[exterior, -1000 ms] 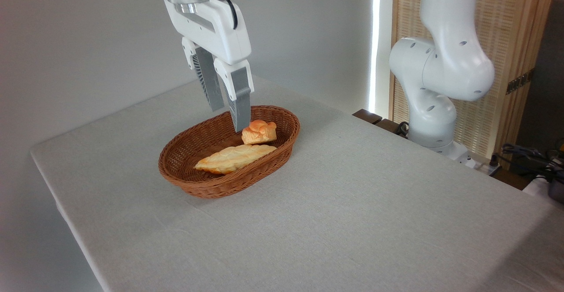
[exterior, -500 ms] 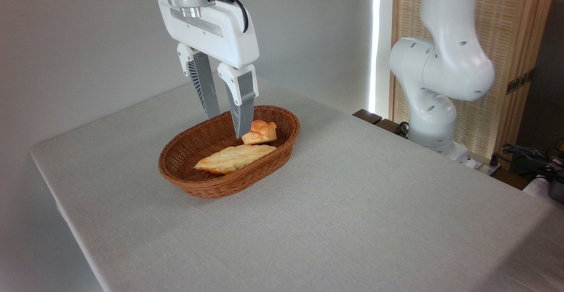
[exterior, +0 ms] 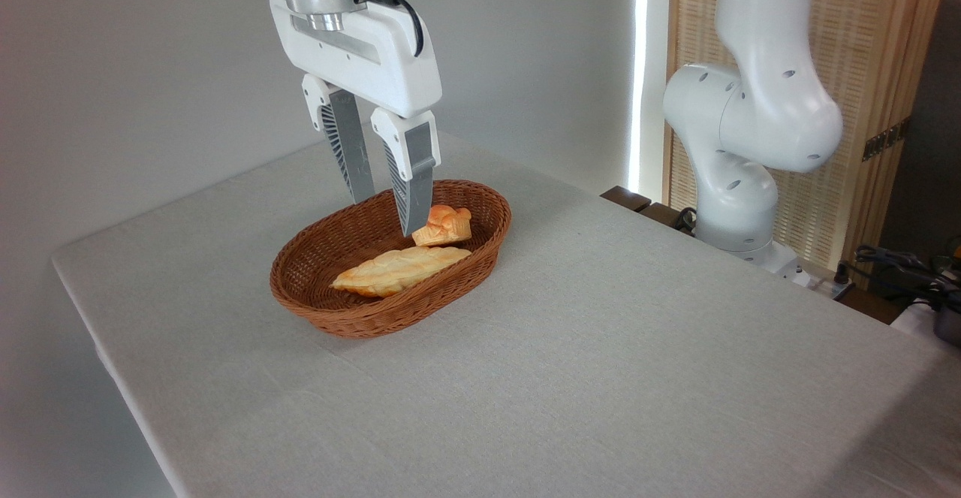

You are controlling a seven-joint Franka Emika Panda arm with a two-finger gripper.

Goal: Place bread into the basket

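The near part of the table [exterior: 570, 378] is bare grey cloth. Further back sits the basket [exterior: 353, 318], an oval of brown wicker with low sides. Inside it, toward the near rim, lies a long pale loaf [exterior: 398, 269], and behind that, at the right-hand end, rests the bread [exterior: 444, 225], a small orange-golden bun with a knotted top, tilted and leaning partly on the loaf. So the bread is already inside the basket, and the placing looks done. Above the basket's back half hangs the end effector [exterior: 384, 209], its two grey fingers parted with a clear gap between them and nothing held; the right finger's tip appears just beside the bun's left edge, and whether it touches cannot be told. The bun looks light and fairly stiff, with a glossy crust that might slip a little; if it needed taking up again, the best hold would likely be across its round sides, below the knot, with a gentle squeeze. Behind, at the right, stands the arm's white base [exterior: 739, 212] before a slatted screen [exterior: 878, 70].
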